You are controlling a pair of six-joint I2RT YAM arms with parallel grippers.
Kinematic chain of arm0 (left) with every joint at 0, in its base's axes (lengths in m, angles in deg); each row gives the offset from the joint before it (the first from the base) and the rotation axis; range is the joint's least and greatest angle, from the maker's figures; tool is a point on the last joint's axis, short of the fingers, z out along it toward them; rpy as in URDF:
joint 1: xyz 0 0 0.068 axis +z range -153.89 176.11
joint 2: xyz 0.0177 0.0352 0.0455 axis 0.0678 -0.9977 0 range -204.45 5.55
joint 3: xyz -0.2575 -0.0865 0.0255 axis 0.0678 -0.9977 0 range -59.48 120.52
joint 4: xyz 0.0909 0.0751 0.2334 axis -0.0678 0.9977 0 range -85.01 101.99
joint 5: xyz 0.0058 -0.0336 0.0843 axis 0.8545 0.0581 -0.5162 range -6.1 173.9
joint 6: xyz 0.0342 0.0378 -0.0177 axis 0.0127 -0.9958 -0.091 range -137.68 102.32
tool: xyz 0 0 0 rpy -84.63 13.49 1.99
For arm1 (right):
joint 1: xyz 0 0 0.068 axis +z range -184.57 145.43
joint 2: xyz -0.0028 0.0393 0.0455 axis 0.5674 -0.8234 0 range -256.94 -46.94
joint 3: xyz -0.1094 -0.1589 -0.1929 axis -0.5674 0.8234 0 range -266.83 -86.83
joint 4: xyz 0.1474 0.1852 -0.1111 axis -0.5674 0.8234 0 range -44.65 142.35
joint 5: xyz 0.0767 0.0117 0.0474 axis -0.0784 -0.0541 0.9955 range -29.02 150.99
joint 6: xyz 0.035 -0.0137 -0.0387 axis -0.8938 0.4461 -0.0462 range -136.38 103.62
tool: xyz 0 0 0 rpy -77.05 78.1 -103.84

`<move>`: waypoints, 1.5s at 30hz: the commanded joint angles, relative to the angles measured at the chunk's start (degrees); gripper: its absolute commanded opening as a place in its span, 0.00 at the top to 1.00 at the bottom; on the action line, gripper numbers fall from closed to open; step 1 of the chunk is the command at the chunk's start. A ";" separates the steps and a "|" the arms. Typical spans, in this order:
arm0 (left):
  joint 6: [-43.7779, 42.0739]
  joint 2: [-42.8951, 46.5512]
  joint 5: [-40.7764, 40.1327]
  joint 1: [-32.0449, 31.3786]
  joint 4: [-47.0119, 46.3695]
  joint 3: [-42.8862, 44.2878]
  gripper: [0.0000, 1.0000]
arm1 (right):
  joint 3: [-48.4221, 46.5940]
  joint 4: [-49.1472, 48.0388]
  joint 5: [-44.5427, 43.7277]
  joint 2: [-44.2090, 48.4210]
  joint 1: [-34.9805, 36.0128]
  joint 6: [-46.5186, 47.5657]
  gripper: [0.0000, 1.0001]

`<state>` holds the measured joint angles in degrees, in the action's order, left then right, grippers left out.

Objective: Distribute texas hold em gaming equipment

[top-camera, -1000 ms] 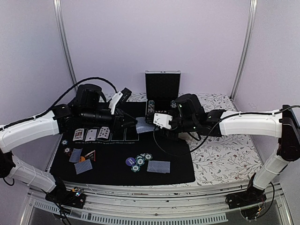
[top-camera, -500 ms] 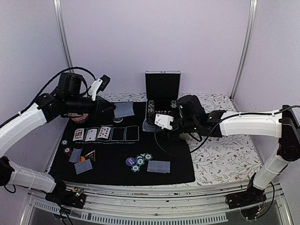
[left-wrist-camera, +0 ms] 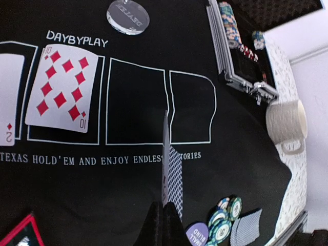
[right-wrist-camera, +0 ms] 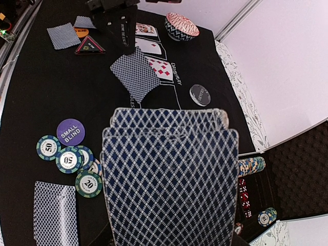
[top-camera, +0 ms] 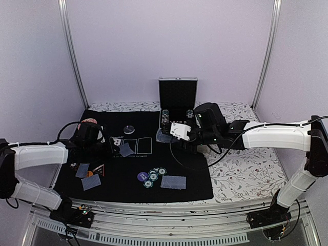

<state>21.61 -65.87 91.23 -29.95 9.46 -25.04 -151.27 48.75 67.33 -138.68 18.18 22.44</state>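
The left gripper pinches one card by its near end, fingers pressed together on it. The card stands on edge, blue-grey diamond back to the right, its long axis running from near to far. It hangs low over the black mat, at the near edge of the white-outlined row.

What matters for the next move is where the free slot lies. The ten of diamonds lies face up in its outline, and the empty box sits directly to its right. That box lies just beyond the card and a touch to its left. I judge that the card needs tipping flat and setting forward into it. The left arm is plainly the nearer one.

The right gripper hovers further right, by the open case. It grips the deck, slightly fanned (its fingers are hidden behind the cards, so the clamp is inferred from the deck held up).

The cards look thin, glossy and flexible, and the mat looks like soft felt. The chips are thick discs with green-and-white edges. They cluster at the near middle of the mat beside a flat purple button.
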 commanded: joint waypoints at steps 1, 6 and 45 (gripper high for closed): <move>21.00 0.90 -18.14 -5.49 -20.15 -3.30 1.00 | 0.27 -1.39 0.49 2.16 0.21 -1.36 0.58; 29.18 -1.02 -26.86 -6.10 -37.47 -11.75 1.00 | 0.53 -1.36 0.42 2.35 0.39 -1.60 0.58; 61.04 -32.39 -32.49 -14.06 -53.85 -11.37 0.81 | 1.43 1.90 -2.10 5.43 0.34 -0.42 0.58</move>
<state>81.76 -99.36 59.96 -43.17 -46.91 -36.61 -150.18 50.63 65.80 -135.21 18.29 22.05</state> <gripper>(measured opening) 0.131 0.423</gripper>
